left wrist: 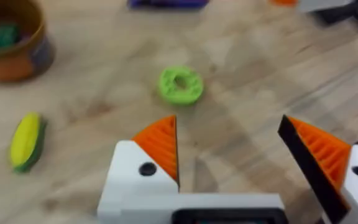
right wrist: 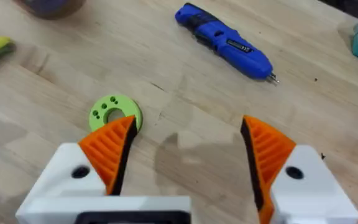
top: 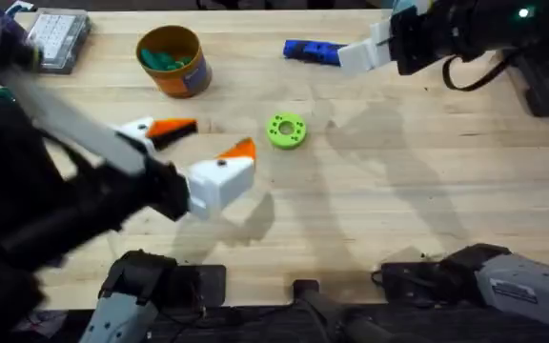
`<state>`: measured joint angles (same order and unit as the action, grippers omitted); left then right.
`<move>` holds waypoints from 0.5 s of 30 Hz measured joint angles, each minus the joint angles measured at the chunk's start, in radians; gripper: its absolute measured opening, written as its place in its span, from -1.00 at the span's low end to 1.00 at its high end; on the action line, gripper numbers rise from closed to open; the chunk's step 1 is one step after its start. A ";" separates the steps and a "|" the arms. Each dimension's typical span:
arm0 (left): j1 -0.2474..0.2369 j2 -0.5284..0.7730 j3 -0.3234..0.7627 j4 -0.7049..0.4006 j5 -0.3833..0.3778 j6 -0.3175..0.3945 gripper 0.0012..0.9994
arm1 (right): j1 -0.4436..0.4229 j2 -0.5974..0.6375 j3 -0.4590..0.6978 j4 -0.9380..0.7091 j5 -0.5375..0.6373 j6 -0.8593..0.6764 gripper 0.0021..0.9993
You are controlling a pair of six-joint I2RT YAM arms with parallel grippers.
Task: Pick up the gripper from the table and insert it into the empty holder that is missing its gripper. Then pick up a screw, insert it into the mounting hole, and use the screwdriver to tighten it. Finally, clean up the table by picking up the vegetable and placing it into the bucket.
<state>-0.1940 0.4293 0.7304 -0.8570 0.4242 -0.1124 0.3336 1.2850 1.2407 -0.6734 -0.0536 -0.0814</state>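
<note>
Plainly empty, the left pincer (left wrist: 232,158) hangs wide above bare counter (top: 370,210), near the green ring (left wrist: 181,85). Just beyond lies the vegetable (left wrist: 26,140), probably light, smooth plastic, best pinched across its middle. Farther off, the right pincer (right wrist: 188,155), also wide, hovers near the screwdriver (right wrist: 225,41).

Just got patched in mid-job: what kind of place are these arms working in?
Likely a lab or workshop bench: a bare wooden table, a blue power screwdriver, a clear compartment box of small parts, and a green ring.
</note>
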 joint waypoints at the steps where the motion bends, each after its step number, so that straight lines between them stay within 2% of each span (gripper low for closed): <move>1: 0.000 0.057 0.055 -0.053 -0.024 0.009 0.97 | 0.000 0.000 0.000 -0.005 0.000 0.000 0.99; 5: 0.000 0.296 0.263 -0.216 -0.148 0.033 0.97 | 0.000 0.000 0.000 -0.030 0.000 0.000 0.99; 10: 0.000 0.502 0.431 -0.254 -0.259 0.047 0.97 | 0.000 0.000 0.000 -0.053 0.000 0.000 0.99; 13: 0.000 0.573 0.476 -0.247 -0.309 0.058 0.97 | 0.000 -0.001 0.000 -0.056 0.000 0.000 0.99; 15: 0.000 0.608 0.488 -0.239 -0.340 0.095 0.97 | 0.000 -0.001 0.000 -0.058 0.000 0.000 0.99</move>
<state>-0.1936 1.0369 1.2186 -1.0961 0.0838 -0.0177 0.3336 1.2841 1.2407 -0.7311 -0.0534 -0.0814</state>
